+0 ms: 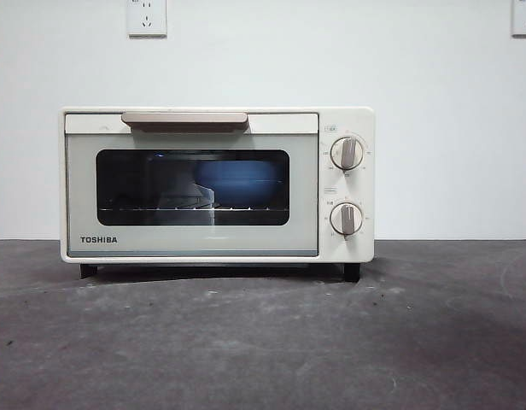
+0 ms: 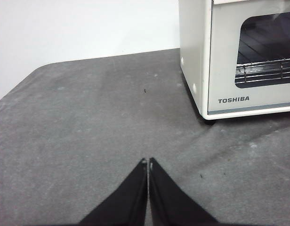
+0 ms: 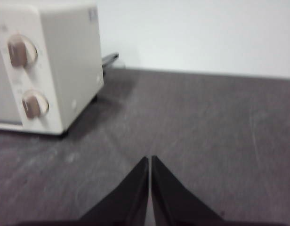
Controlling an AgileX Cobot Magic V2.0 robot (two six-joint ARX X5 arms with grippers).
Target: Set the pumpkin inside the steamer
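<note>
steamer [image 1: 217,184]: cream-white boxy countertop oven, matte enamel-look shell w/ rounded corners, sits on short black feet on the table [image 1: 263,342], centred in front view. door shut; dark glass window w/ rounded corners, glossy, throwing a bluish reflection. thin wire rack [image 2: 265,70] visible behind the glass in left wrist view, metal bars running across. flat beige bar handle [image 1: 184,120] along top of door. "toshiba" printed in black at door's lower corner. two round knobs stacked on the panel beside the door, upper knob [image 1: 347,154] and lower knob [image 1: 346,219], each w/ a taupe grip bar, pale dial ring around

table top: dark grey, felt-like mat, scuffed w/ pale dusty streaks and specks; rounded corner shows in left wrist view. plain white wall behind; two white wall sockets high up, one near each top corner of front view

pumpkin: not visible in any view; cannot tell where it is

left gripper [image 2: 148,161]: black wedge-shaped jaws pressed together, tips meeting, nothing between them; hangs over bare mat, near the steamer's door side but apart from it

right gripper [image 3: 149,159]: same black tapered jaws, together, holding nothing; over the mat, knob side of the steamer, apart from it. view slightly blurred
</note>
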